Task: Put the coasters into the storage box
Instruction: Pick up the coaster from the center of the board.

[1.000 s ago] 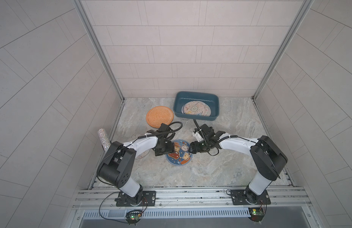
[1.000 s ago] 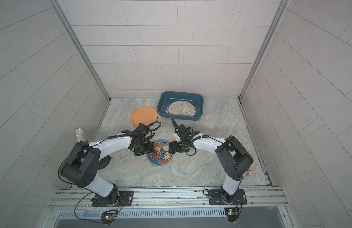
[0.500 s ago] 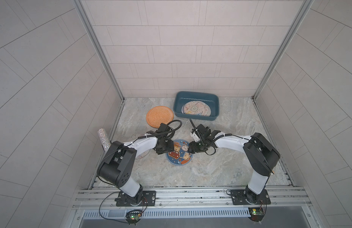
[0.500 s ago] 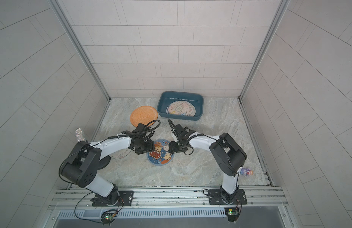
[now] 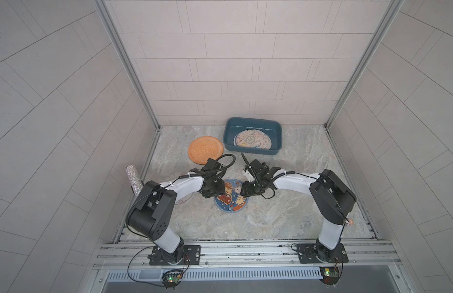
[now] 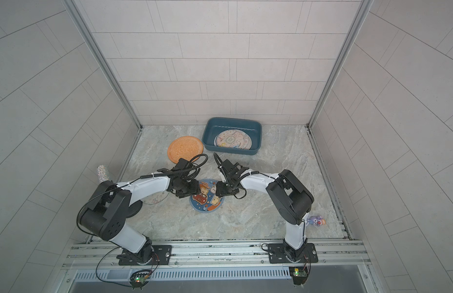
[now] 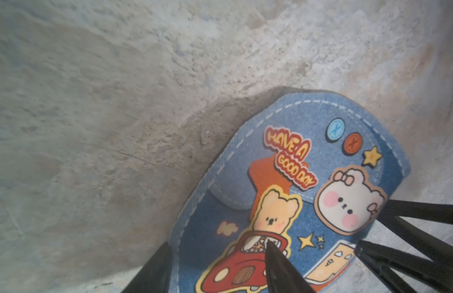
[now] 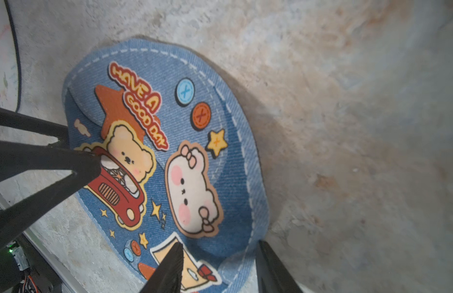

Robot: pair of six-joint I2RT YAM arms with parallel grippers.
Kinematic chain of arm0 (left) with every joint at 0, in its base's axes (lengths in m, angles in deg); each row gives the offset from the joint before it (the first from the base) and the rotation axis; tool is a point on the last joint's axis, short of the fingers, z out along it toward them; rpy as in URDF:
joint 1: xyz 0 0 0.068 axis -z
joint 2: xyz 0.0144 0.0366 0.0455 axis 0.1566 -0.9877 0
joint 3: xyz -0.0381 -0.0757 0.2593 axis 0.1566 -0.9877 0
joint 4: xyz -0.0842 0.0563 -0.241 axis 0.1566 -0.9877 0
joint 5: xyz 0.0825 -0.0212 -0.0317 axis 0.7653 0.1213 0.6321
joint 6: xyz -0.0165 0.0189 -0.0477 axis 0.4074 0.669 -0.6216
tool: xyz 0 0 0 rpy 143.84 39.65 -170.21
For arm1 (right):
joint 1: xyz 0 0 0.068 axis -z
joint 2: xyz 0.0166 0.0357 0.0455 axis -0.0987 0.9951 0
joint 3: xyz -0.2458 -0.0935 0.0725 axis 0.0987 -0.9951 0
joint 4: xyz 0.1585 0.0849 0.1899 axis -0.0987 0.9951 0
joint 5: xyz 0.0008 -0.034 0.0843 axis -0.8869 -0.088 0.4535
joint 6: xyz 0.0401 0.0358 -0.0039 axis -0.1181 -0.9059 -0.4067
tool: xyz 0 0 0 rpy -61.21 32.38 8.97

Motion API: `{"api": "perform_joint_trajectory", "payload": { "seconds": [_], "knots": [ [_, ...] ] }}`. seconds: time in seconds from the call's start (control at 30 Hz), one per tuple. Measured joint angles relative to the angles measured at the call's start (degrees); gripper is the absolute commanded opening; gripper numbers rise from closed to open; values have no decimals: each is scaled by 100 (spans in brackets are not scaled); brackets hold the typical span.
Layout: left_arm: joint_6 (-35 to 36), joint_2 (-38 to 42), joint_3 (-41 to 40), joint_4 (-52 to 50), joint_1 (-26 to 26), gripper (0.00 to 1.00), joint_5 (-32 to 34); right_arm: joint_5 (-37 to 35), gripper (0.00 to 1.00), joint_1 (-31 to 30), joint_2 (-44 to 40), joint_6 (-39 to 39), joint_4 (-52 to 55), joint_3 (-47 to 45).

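**Both grippers astride the cartoon coaster, out in front of the storage box**

The teal storage box (image 5: pixel 253 151) sits at the back of the marble table, against the tiled wall. Pale printed coasters (image 5: pixel 253 139) lie flat inside it, seen in both top views. The orange textured coaster (image 5: pixel 205 149) lies flat on the table just beside the box's short wall on the robot's left side.

The blue denim-print cartoon coaster (image 5: pixel 231 200), with its bears and "HAVE A GOOD DAY" lettering, is outside the box, well apart from its front wall and on the side toward the robot's bases. Its edges curl up off the table.

The left gripper (image 7: pixel 217 253) meets the coaster's left rim with its fingers spread. One tip rests on the printed red car and the other stands outside the edge. The right gripper (image 8: pixel 220 247) straddles the opposite rim in the same way, fingers apart, with one tip on the face and one beyond the upturned edge. Neither pair is pinched tight on the disc.
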Motion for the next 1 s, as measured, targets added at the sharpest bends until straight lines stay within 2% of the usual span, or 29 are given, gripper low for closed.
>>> {"api": "perform_joint_trajectory", "payload": {
  "seconds": [0.33,0.6,0.87,1.0],
  "knots": [
    [-44,-2,-48,28,11,42,-11,4,47,-2,26,0,-11,15],
    [-66,-26,-52,22,13,30,-39,17,40,-2,55,-22,-52,15],
    [-83,-31,-57,2,37,4,-116,66,46,-2,57,-39,-103,13],
    [-114,-15,-11,-101,37,0,-118,116,52,0,42,-55,-157,-7]
  ]
}}
